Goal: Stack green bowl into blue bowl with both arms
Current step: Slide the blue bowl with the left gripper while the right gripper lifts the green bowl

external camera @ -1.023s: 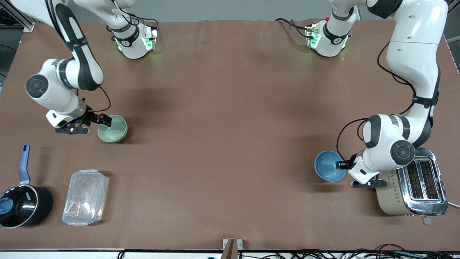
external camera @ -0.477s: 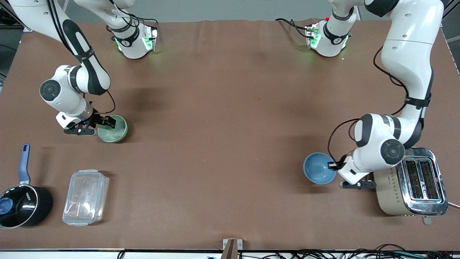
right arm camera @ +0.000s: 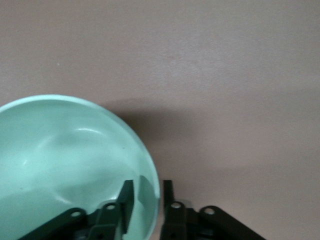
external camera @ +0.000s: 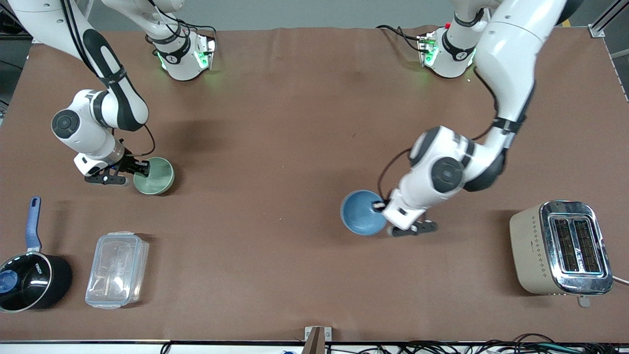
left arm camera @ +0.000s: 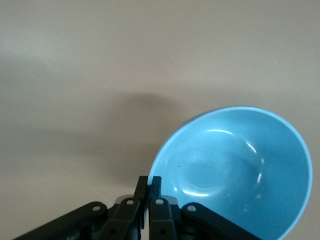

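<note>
The pale green bowl (external camera: 156, 176) sits on the brown table toward the right arm's end. My right gripper (external camera: 143, 168) is at its rim, open, with one finger (right arm camera: 126, 199) inside the green bowl (right arm camera: 65, 160) and the other (right arm camera: 168, 192) outside; a gap shows on both sides of the wall. My left gripper (external camera: 379, 206) is shut on the rim of the sky-blue bowl (external camera: 362, 212) and holds it tilted over the middle of the table. In the left wrist view the fingers (left arm camera: 156, 183) pinch the blue bowl's (left arm camera: 235, 170) edge.
A beige and chrome toaster (external camera: 560, 248) stands near the left arm's end. A clear plastic container (external camera: 117, 269) and a black saucepan (external camera: 27, 278) with a blue handle sit near the front camera at the right arm's end.
My left arm has carried the blue bowl away from the toaster toward the table's middle. My right gripper has come down to the green bowl's rim and begun to close.
</note>
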`<action>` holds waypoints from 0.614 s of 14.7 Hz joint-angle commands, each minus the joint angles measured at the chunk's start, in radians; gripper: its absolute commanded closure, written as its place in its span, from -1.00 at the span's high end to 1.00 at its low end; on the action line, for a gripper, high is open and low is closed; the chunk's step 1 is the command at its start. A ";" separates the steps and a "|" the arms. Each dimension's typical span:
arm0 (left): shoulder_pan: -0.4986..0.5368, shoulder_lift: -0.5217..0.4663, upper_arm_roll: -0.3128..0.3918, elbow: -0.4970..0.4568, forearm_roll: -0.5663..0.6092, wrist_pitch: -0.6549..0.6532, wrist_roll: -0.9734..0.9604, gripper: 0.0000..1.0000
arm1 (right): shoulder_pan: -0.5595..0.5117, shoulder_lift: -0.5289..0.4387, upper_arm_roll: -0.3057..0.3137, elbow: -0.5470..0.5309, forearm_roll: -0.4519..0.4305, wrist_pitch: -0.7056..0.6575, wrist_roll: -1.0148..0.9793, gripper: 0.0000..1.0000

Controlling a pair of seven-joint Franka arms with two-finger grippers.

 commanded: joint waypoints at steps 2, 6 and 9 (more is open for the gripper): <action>-0.163 0.087 0.018 0.081 0.015 -0.004 -0.187 -0.99 | -0.022 -0.018 0.018 0.081 0.008 -0.125 -0.001 -0.99; -0.222 0.138 0.017 0.089 0.010 0.045 -0.232 -0.99 | 0.013 -0.063 0.019 0.420 0.092 -0.659 0.010 -0.99; -0.247 0.169 0.017 0.089 0.012 0.079 -0.241 -0.91 | 0.096 -0.054 0.021 0.657 0.152 -0.892 0.124 -0.99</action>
